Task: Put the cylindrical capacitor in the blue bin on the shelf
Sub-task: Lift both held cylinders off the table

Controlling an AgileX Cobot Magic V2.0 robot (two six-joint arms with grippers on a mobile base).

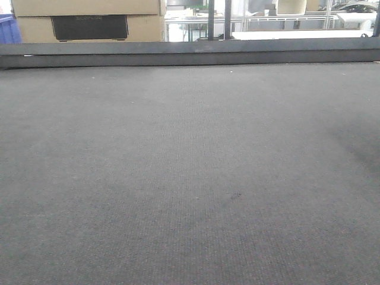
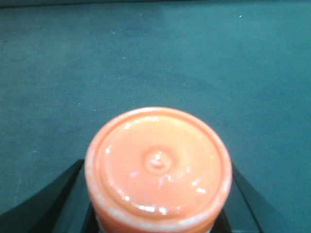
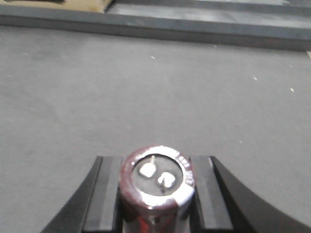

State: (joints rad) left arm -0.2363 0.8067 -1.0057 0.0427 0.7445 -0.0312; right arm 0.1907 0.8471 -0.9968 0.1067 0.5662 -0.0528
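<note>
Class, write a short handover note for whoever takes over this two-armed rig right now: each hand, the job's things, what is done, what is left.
Left hand: shut on an orange cylinder, over grey carpet.
Right hand: shut on the cylindrical capacitor, terminals facing the camera.
Shelf: none clearly in view. A blue object at the front view's far-left edge may be the bin; cannot tell.
Done: capacitor grasped.
To do: reach the shelf, place the capacitor in the blue bin, release.
</note>
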